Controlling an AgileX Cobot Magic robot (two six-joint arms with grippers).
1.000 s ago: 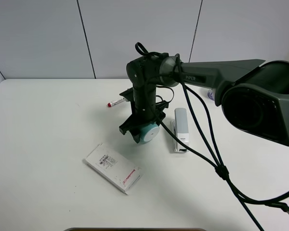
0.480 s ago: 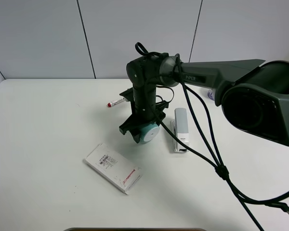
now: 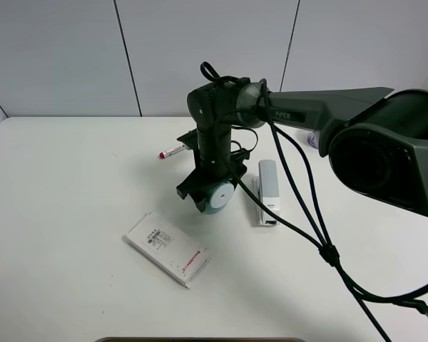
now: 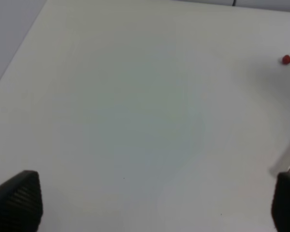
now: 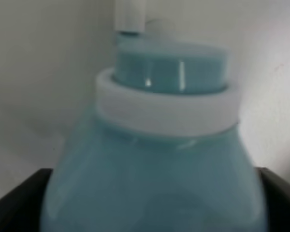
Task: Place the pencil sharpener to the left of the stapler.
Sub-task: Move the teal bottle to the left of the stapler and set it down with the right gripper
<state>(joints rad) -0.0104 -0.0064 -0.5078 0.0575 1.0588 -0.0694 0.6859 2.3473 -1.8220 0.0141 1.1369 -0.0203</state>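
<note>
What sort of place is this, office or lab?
Likely a robot test bench, not a real office: plain white table, grey wall panels, and few staged desk items: stapler, pencil sharpener, marker.

The pencil sharpener (image 5: 154, 159) is glossy teal with a white ring and a teal knob. The stapler (image 3: 268, 187) is light grey and white. The surface (image 3: 71, 185) is plain white. The marker (image 3: 172, 151) has a red cap. The packet (image 3: 167, 249) is white with black print and red lettering. The right claw (image 3: 208, 194) is black. The left claw (image 4: 145, 203) has black, finely ribbed fingertips (image 4: 17, 198).
</note>
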